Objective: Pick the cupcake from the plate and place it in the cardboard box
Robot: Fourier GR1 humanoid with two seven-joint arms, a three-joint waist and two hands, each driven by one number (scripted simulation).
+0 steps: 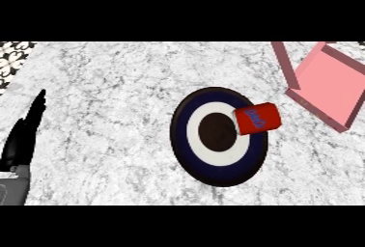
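A round plate (218,170) with a dark blue rim, a white ring and a dark centre lies in the middle of the marble counter. On its upper right edge a red object with blue marking (257,117) lies tipped on its side; it stands where the cupcake is named. The pink cardboard box (331,87) sits open at the upper right, apart from the plate. My left hand (22,135) rests at the left edge, fingers straight and pointing up, far from the plate. The right hand does not show.
Grey-white marble counter (114,96) stretches between my left hand and the plate. A patterned black-and-white strip (14,58) shows at the upper left corner, past the counter's edge.
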